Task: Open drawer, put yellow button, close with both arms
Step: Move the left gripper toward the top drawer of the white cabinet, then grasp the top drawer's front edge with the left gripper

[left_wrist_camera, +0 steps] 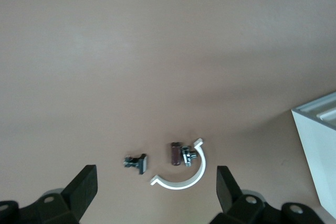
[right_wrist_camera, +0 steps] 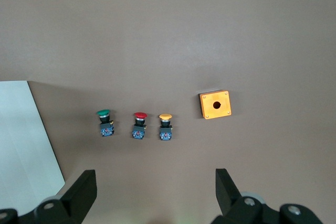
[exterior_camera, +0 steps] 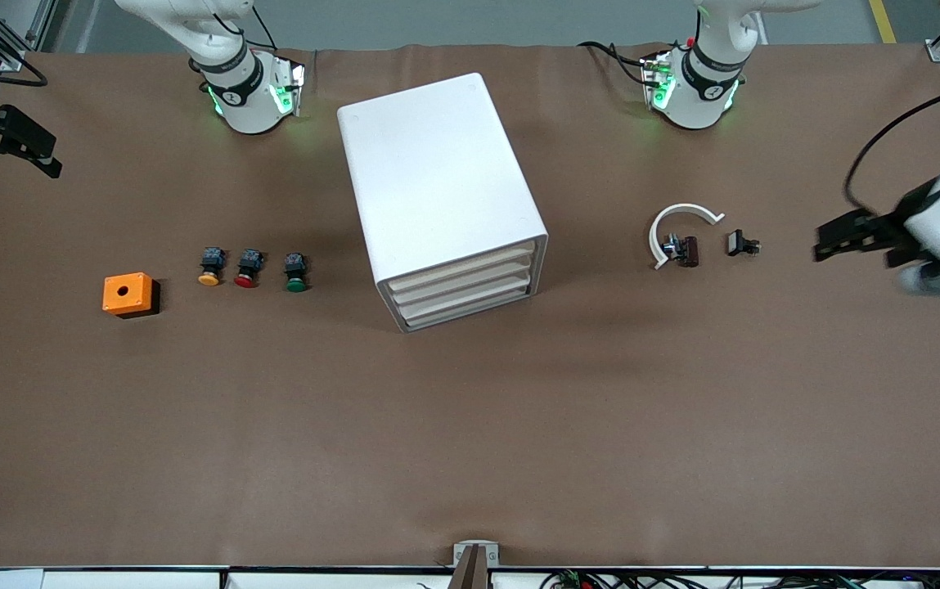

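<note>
At the desk (exterior_camera: 470, 425) ends, left arm moving, right arm idle. Left gripper (left_wrist_camera: 155, 187) w/ fingers apart over the left-arm end; right gripper (right_wrist_camera: 155, 190) also spread, over the right-arm end. Drawer (exterior_camera: 464, 263) is shut, top of 3 in the cabinet (exterior_camera: 437, 180). Yellow button (exterior_camera: 209, 267) sits cap toward the camera, beside the red button (exterior_camera: 248, 269), green button (exterior_camera: 295, 272) next, orange box (exterior_camera: 128, 294) at row end. Row spacing likely leaves the gripper room.

The drawer (exterior_camera: 465, 262), topmost of three in the white cabinet mid-bench, is shut. The yellow button (exterior_camera: 209, 267) lies cap-forward toward the right arm's end.
</note>
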You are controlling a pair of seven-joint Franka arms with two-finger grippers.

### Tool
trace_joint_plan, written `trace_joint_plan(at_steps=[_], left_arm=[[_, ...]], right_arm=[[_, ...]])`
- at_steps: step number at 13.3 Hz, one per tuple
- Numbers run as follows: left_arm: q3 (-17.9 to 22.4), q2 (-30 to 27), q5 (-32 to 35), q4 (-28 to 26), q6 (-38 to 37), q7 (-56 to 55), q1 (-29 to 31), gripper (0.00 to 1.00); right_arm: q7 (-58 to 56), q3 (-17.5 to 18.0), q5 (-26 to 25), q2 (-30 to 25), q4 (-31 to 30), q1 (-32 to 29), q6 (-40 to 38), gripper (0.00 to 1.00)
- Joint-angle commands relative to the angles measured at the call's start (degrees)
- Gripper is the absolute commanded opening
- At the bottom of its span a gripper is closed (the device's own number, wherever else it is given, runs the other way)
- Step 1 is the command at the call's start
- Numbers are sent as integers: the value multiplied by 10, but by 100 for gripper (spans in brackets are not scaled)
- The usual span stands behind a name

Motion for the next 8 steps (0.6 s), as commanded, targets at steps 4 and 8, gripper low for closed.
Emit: trace_joint_plan(at_steps=[4,8], left_arm=[[-3,110,-190,11,29,16,-63,100],[-6,150,-283,11,30,82,-103,100]], right_arm=[[4,-2,-1,-6,2,1,-3,100],[6,-3,-1,-5,5,0,-3,100]])
